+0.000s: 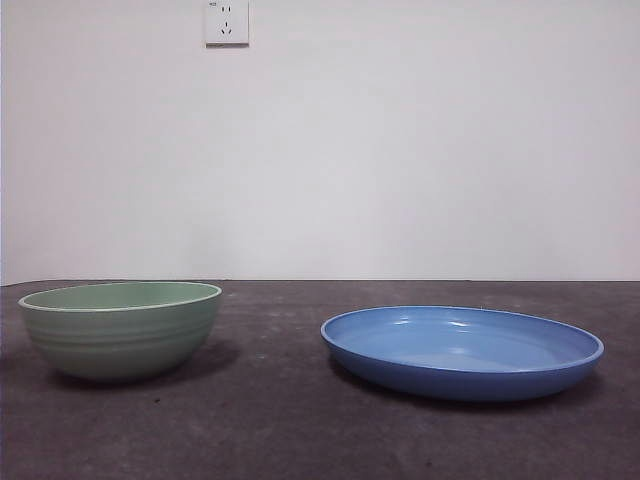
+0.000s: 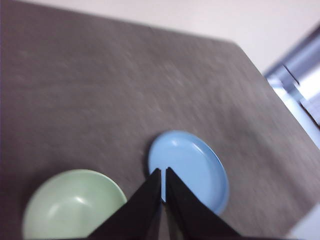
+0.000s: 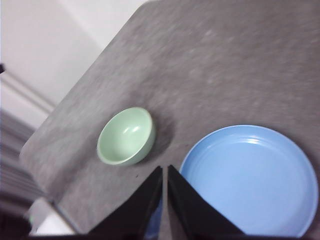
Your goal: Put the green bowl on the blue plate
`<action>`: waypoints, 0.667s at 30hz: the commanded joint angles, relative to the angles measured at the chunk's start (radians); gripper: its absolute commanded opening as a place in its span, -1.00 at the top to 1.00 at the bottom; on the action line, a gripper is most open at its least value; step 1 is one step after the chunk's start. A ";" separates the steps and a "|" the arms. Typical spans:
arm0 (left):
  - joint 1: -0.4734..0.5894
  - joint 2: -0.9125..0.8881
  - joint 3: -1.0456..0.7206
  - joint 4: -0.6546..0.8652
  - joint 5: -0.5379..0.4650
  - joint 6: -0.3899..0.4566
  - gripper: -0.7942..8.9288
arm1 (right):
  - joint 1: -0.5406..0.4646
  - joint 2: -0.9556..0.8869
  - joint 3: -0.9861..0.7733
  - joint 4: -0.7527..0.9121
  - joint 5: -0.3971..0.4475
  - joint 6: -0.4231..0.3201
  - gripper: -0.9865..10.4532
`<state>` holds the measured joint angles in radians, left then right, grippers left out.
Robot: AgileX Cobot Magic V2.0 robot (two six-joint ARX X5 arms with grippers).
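front view: pale mint-green ridged ceramic bowl (image 1: pixel 120 328) upright on dark grey bench (image 1: pixel 280 420), empty, left of wide glossy blue round plate (image 1: pixel 462 351), the two well apart. left end effector (image 2: pixel 163 172) raised above both, tips pressed together. right end effector (image 3: pixel 164 170) likewise raised, tips pressed together, holding nothing.

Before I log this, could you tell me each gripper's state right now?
Left gripper: closed, holding nothing.
Right gripper: closed, holding nothing.
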<state>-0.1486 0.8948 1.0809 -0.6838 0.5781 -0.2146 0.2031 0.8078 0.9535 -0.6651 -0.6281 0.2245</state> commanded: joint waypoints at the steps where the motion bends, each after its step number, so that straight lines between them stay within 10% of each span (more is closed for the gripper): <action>1: -0.023 0.013 0.027 -0.022 0.018 0.048 0.80 | 0.035 0.023 0.030 -0.002 -0.005 -0.077 0.80; 12: -0.056 0.013 0.027 -0.105 0.020 0.048 0.73 | 0.044 0.019 0.030 -0.010 0.001 -0.079 0.80; 15: -0.056 0.013 0.027 -0.103 0.020 0.049 0.35 | 0.044 0.020 0.030 -0.010 0.001 -0.080 0.74; 20: -0.056 0.013 0.027 -0.103 0.020 0.049 -0.39 | 0.044 0.020 0.030 -0.010 0.008 -0.078 -0.10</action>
<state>-0.2016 0.9012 1.0855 -0.7925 0.5930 -0.1780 0.2447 0.8227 0.9661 -0.6804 -0.6243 0.1555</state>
